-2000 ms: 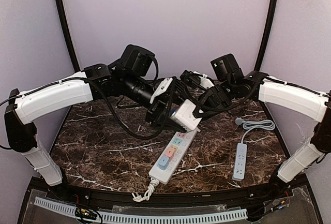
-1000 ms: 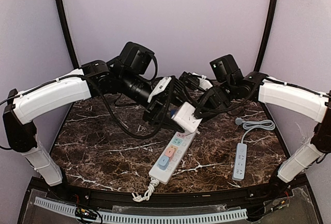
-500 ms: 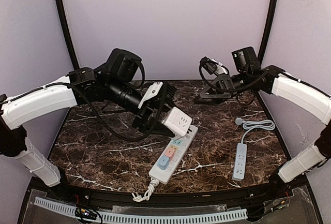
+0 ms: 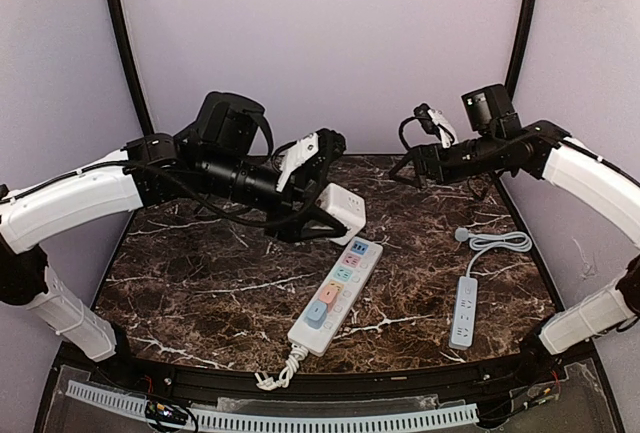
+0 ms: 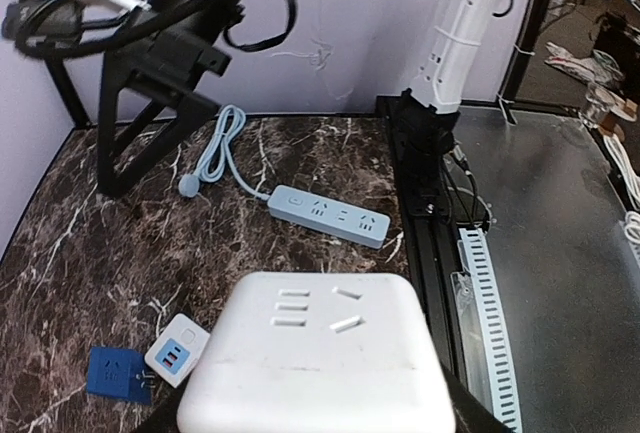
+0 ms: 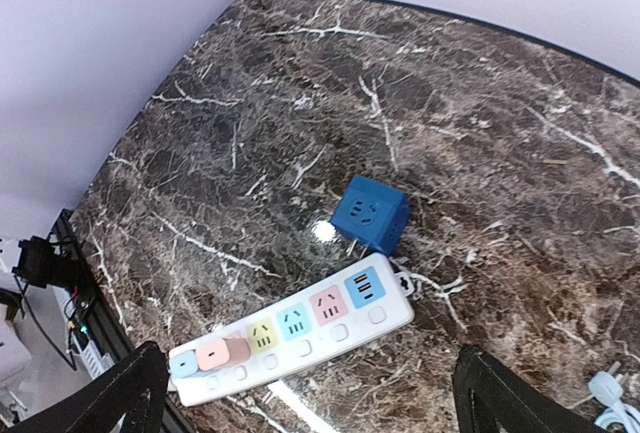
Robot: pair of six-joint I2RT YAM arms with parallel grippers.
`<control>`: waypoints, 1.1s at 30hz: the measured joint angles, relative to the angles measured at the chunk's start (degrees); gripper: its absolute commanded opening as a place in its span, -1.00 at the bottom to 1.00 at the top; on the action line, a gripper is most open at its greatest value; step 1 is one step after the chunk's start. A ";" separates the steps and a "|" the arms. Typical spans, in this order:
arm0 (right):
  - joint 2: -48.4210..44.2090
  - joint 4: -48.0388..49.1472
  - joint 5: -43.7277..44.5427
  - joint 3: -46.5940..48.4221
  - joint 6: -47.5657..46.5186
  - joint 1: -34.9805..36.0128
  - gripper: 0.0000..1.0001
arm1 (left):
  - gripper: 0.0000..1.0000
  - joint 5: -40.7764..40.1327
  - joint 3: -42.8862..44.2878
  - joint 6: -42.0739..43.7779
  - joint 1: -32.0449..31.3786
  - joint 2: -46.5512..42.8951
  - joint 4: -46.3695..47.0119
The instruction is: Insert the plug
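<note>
A white cube plug [image 4: 341, 211] hangs above the far end of the long white power strip [image 4: 335, 295], with my left gripper [image 4: 318, 217] shut on it. In the left wrist view the cube [image 5: 318, 363] fills the lower frame, socket face up, and hides the fingers. The strip [image 6: 290, 336] lies flat with several coloured sockets facing up. My right gripper [image 4: 403, 170] is open and empty, raised at the back right, well apart from the cube.
A blue cube adapter [image 6: 371, 215] lies on the table touching the strip's far end. A small pale-blue power strip [image 4: 465, 311] with its coiled cable [image 4: 497, 241] lies at the right. A pink piece [image 6: 226, 350] sits on the long strip's near end.
The right gripper has let go of the white cube, opened wide and pulled back to the right. The left arm has carried the cube slightly left.
</note>
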 measured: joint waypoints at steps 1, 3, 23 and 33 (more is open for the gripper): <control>-0.83 0.00 1.38 0.00 -0.09 0.00 0.97 | -0.98 -1.75 0.02 -1.84 0.00 0.09 0.35; -2.43 0.02 3.87 -0.07 -0.22 0.02 0.97 | -0.98 -4.85 0.31 -5.25 0.00 0.44 0.68; -4.57 6.14 27.45 -1.44 4.07 -0.24 0.97 | -0.98 -25.66 13.73 -44.81 0.00 11.13 -10.56; 0.63 6.64 27.69 0.55 3.58 -0.57 0.97 | -0.99 -26.69 27.08 -53.07 0.00 23.93 -26.29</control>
